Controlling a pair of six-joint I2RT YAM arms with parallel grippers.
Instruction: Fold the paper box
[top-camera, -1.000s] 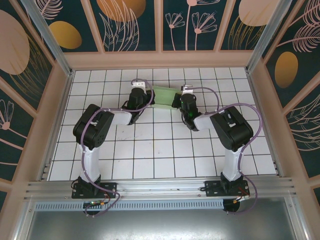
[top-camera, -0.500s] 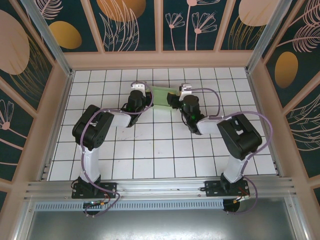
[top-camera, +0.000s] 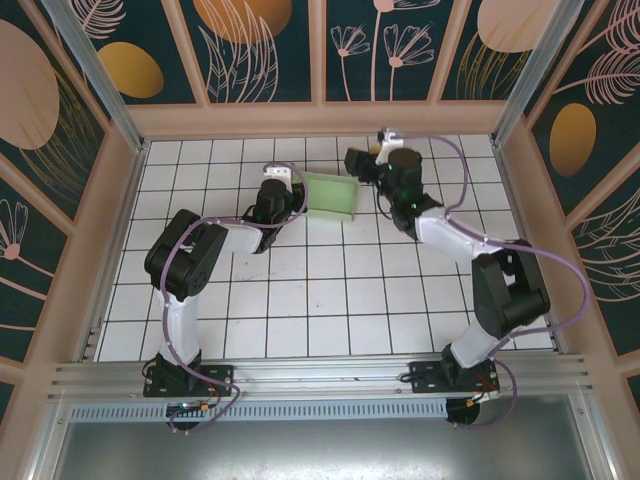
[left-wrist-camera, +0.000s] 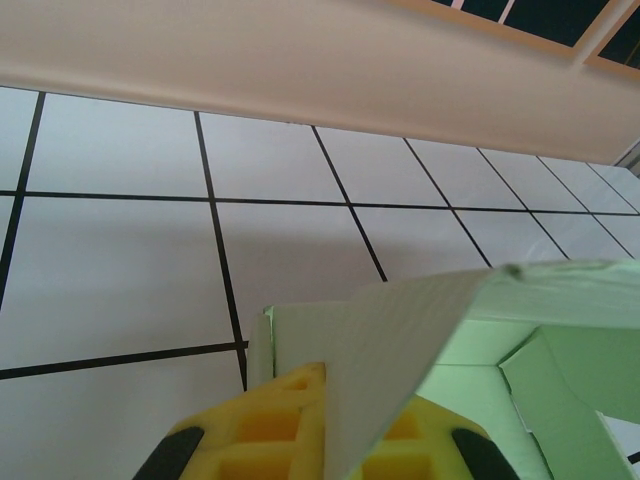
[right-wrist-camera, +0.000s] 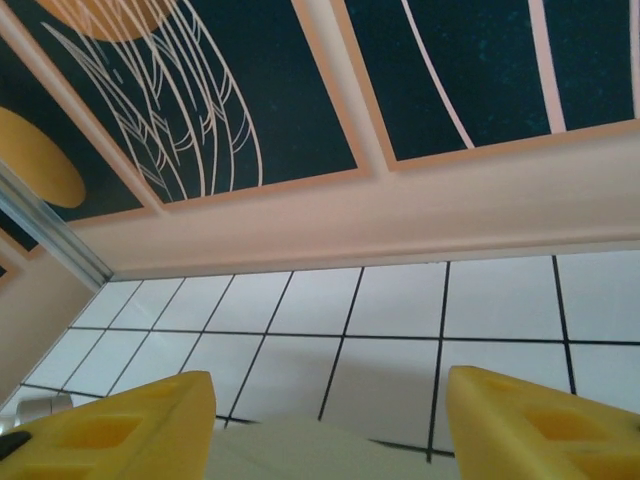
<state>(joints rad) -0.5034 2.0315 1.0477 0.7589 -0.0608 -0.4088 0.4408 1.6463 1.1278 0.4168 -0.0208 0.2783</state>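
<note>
The paper box (top-camera: 331, 196) is pale green card, partly folded, lying on the white tiles at the back middle of the floor. My left gripper (top-camera: 296, 194) is shut on its left edge. In the left wrist view a pale flap (left-wrist-camera: 420, 330) runs between the yellow fingers (left-wrist-camera: 270, 420) of the left gripper (left-wrist-camera: 335, 410), with green inner walls to the right. My right gripper (top-camera: 354, 161) hovers open above the box's right end, holding nothing. Between its yellow fingertips (right-wrist-camera: 130, 420) the right gripper (right-wrist-camera: 330, 425) shows floor and a pale box edge (right-wrist-camera: 300, 450).
The pink back wall rail (top-camera: 320, 120) runs one to two tiles behind the box. Pink side walls (top-camera: 115, 230) and metal corner posts (top-camera: 520, 80) enclose the tiled floor (top-camera: 330, 300). The right forearm (top-camera: 450, 235) stretches over the right-hand tiles.
My right gripper has opened, let go of the box's right end and risen. The box now lies more exposed. The left gripper has kept its hold.
</note>
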